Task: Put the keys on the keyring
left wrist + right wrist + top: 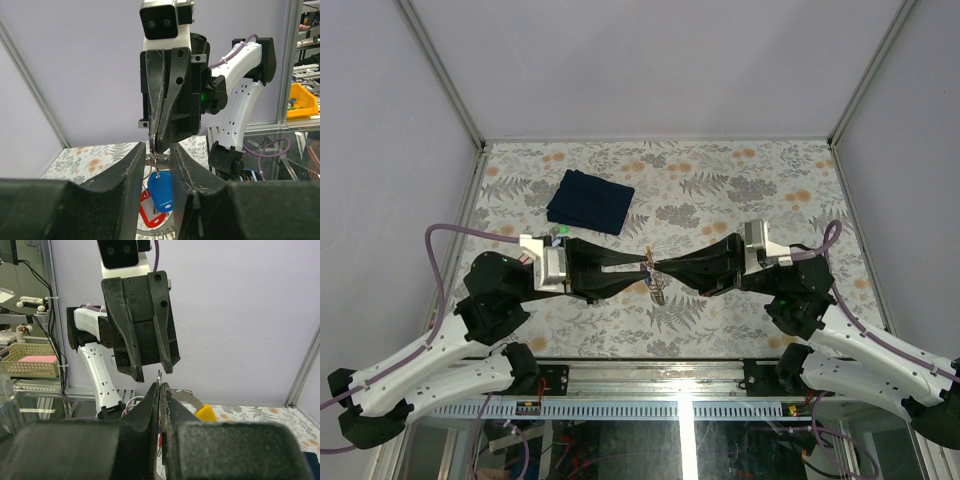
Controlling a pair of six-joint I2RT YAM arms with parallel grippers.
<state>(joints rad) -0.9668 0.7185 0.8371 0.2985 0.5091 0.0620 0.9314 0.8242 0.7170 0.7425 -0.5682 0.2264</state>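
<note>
Both grippers meet tip to tip above the middle of the table. My right gripper [160, 385] is shut on the thin grey keyring [159, 375], and a bit of the wire pokes up past its tips. A blue-tagged key [162, 192] hangs from that wire. A red-tagged key [149, 210] hangs lower down, and a yellow tag [205, 413] shows beside the right fingers. From above, the keys [658, 289] dangle under the two grippers. My left gripper [159, 148] faces the right one with its jaws apart, one on either side of the hanging blue tag.
A dark blue folded cloth [590, 201] lies at the back left of the flower-patterned table [750, 180]. White walls and metal posts close in three sides. A metal rail [650, 375] runs along the near edge between the arm bases.
</note>
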